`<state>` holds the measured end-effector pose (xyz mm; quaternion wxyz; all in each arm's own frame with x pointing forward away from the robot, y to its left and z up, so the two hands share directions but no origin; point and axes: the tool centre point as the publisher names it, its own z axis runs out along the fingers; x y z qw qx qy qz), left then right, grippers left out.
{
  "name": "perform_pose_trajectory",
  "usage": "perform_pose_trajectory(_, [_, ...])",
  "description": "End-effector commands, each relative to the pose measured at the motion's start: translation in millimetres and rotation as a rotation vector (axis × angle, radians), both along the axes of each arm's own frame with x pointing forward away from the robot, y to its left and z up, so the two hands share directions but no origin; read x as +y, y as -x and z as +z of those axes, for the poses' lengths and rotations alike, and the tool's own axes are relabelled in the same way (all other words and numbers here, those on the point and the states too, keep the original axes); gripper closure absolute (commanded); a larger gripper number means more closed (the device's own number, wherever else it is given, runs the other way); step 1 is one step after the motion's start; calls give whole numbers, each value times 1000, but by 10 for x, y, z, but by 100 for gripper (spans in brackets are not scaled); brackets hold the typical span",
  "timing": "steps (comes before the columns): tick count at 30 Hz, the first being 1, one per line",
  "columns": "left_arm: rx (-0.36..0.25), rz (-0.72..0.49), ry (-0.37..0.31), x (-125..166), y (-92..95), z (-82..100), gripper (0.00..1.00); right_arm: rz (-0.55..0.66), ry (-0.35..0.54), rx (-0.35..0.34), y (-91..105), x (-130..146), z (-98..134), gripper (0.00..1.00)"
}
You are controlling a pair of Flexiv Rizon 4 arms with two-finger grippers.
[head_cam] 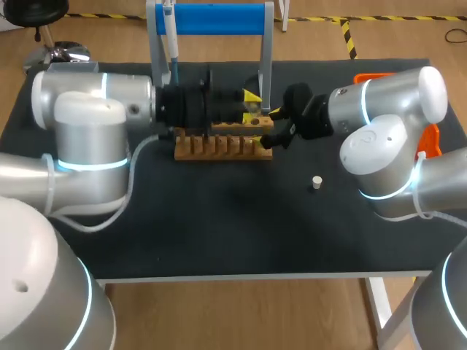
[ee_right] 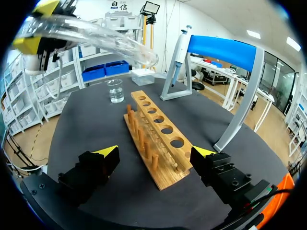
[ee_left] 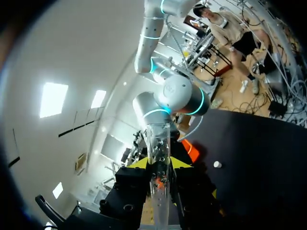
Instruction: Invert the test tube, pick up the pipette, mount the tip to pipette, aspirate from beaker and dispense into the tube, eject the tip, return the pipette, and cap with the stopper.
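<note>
Silver arms [head_cam: 87, 138], cyan rings [head_cam: 91, 164], yellow-tipped black fingers [ee_right: 103, 160], apparently grey cables [head_cam: 135, 171].

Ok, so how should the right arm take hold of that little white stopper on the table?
Grip the stopper across its round sides, coming straight down from above. It sits alone on the table, short and small, so there is likely little to hold from the side and nothing beside it to block a top-down approach.

Shows a clear glass test tube [ee_left: 159, 143] gripped in the left gripper [ee_left: 160, 164], held up over the slotted wooden rack [head_cam: 222, 146]. Has a small white stopper [head_cam: 317, 182] upright, well apart from the rack, and a pale blue pipette [ee_right: 176, 58] hanging near a small glass beaker [ee_right: 115, 91].
</note>
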<state>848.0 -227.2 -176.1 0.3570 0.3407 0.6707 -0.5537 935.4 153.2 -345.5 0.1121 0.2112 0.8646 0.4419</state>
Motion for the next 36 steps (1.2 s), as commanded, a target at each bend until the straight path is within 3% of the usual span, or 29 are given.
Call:
perform_pose_trajectory(1, [81,-21,-29,10,-93,51,100,1,2,1,3,-4,5,0])
perform_pose_trajectory(11, [298,9,-43,-18,-255,146,100,1,2,1,3,-4,5,0])
perform_pose_trajectory(23, [554,95,68,-46,-405,83,100,1,2,1,3,-4,5,0])
perform_pose_trajectory(36, [676,141,186,-58,-643,-21,100,1,2,1,3,-4,5,0])
